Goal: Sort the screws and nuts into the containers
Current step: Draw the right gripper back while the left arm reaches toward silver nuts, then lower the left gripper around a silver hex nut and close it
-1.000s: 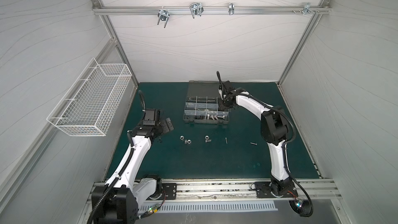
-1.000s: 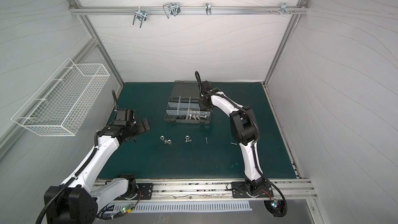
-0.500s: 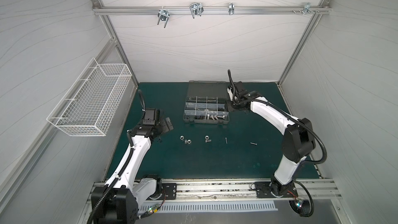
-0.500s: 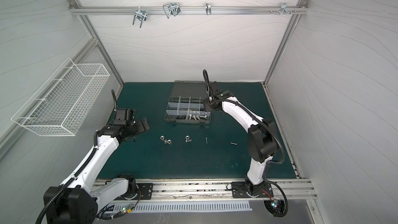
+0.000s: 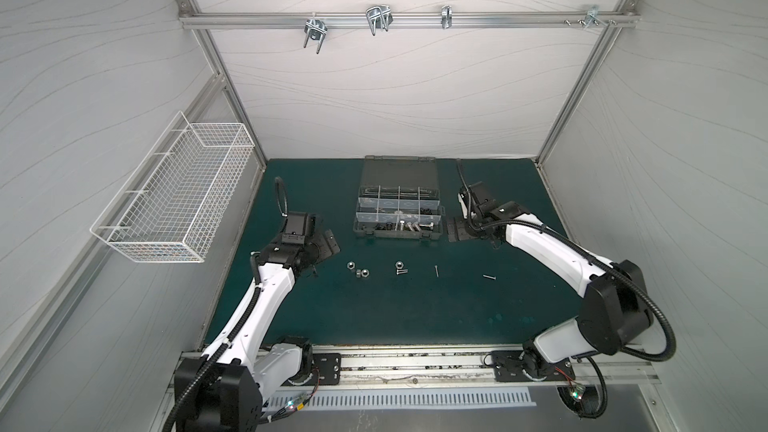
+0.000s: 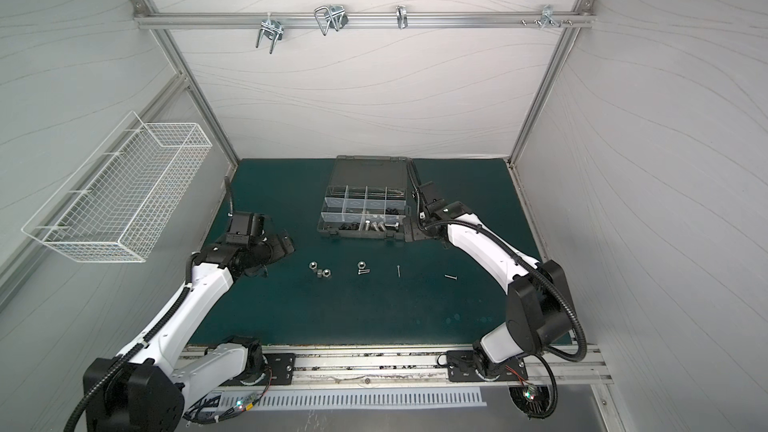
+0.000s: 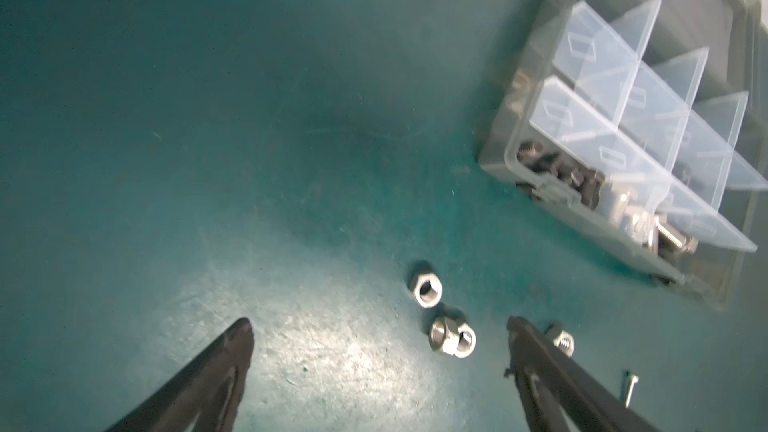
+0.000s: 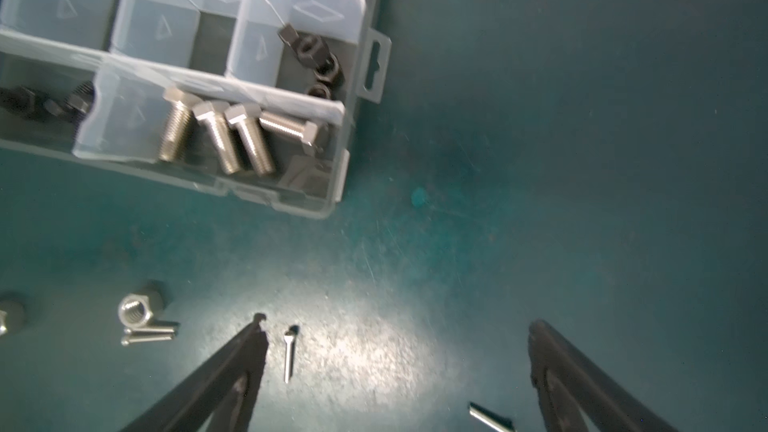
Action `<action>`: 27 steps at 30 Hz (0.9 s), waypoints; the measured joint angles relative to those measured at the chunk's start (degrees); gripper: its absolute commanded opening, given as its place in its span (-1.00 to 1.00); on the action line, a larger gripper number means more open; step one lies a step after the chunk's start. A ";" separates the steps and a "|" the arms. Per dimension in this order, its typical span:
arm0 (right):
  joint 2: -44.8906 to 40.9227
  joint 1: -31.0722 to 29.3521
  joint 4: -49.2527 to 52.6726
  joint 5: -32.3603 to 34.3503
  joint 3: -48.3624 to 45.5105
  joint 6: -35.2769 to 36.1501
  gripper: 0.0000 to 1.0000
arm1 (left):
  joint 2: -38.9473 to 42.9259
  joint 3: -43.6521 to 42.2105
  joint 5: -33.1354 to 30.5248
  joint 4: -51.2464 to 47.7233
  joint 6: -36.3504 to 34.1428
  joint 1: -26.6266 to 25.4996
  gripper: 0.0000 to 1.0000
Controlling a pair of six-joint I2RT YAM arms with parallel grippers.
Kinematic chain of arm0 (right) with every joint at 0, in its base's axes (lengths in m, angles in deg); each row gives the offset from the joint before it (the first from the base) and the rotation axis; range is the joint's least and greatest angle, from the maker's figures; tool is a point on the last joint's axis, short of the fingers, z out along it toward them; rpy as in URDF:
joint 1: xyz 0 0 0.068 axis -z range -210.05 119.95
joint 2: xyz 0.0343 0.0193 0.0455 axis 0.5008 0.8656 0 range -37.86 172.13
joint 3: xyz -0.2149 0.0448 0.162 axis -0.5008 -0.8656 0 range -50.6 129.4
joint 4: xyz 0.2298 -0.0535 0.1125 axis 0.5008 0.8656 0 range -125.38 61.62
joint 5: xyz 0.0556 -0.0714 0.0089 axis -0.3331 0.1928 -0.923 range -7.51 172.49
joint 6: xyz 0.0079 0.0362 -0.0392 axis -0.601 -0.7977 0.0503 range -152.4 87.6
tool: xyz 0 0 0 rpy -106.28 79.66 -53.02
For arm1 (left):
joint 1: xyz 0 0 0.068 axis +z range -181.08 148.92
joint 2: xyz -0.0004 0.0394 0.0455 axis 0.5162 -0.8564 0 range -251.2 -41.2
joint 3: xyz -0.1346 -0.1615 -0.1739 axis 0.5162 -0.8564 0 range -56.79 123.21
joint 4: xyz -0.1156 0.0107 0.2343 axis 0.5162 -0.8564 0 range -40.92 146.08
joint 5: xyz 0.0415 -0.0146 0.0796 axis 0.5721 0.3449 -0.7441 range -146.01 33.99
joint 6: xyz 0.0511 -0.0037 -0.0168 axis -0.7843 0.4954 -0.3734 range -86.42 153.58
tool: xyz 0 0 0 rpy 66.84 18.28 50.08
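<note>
Right gripper moved off the case (now beside it), jaws wide; left gripper wide too, near the nuts.

White wire basket on the left wall, silver hooks along the rail, green mat below.

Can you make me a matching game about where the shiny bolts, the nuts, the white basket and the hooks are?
Things:
1. silver bolts
2. four silver nuts
3. white basket
4. metal hooks

Places:
A. on the green mat
B. on the top rail
C. on the side wall
D. in the grey case

Pairs: 1-D, 2-A, 3-C, 4-B.
</note>
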 measured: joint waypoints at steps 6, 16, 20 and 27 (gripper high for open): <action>-0.81 0.00 -0.04 1.66 -2.91 -1.33 0.98 | -1.68 -0.94 -3.87 -0.09 3.10 -8.61 0.56; -0.83 0.00 -1.05 3.34 -3.26 -3.04 0.98 | -12.09 -1.25 -8.33 1.46 6.12 -16.22 0.26; -0.85 0.00 -1.09 3.45 -3.58 -3.06 0.98 | -15.39 -1.25 -8.31 3.30 6.32 -16.94 0.20; -0.92 0.00 -1.07 3.45 -3.82 -3.21 0.98 | -21.84 0.13 -8.31 5.11 6.08 -16.96 0.12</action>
